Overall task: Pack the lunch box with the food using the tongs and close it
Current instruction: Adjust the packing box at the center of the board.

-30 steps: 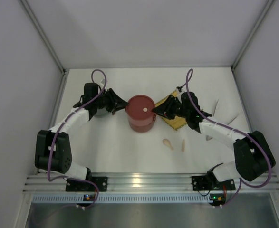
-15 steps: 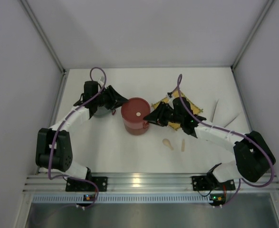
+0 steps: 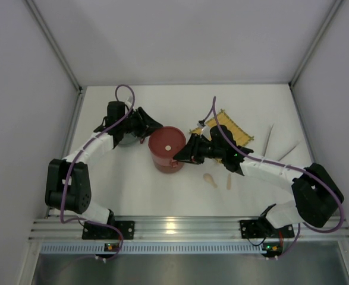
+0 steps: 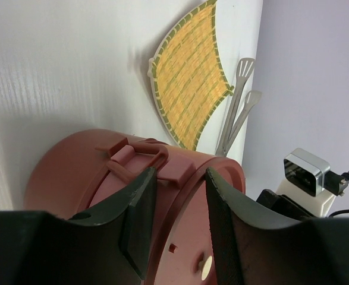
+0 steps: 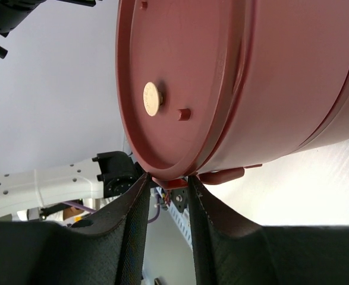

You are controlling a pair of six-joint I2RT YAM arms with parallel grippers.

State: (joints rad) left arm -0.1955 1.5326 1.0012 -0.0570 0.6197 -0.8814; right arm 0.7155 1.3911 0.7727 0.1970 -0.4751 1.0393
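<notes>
- Worktop: white, walled on three sides, carrying everything below.
- Lunch box: maroon, stacked and lidded, upright mid-worktop between the two arms, just left of the mat. Food out of sight, so judged already packed inside, with only the fastening left to do.
- Mat: yellow and woven, flat, partly under the right arm.
- Right claw: narrow, pinched on the small side tab at the lunch box's right rim. Probably held so to steady or steer the box by that tab.
- Left claw: moderately spread, clamping nothing. Fingers set either side of the opposite side handle, tips just short of it, close over the lid's edge. Likely placed to brace or latch that side against the right claw's hold.
- Tongs: laid down beyond the mat near the right wall, well apart from both claws, apparently done with.
- Spoon and stick: side by side, nearer the bases than the mat, touched by neither claw.
</notes>
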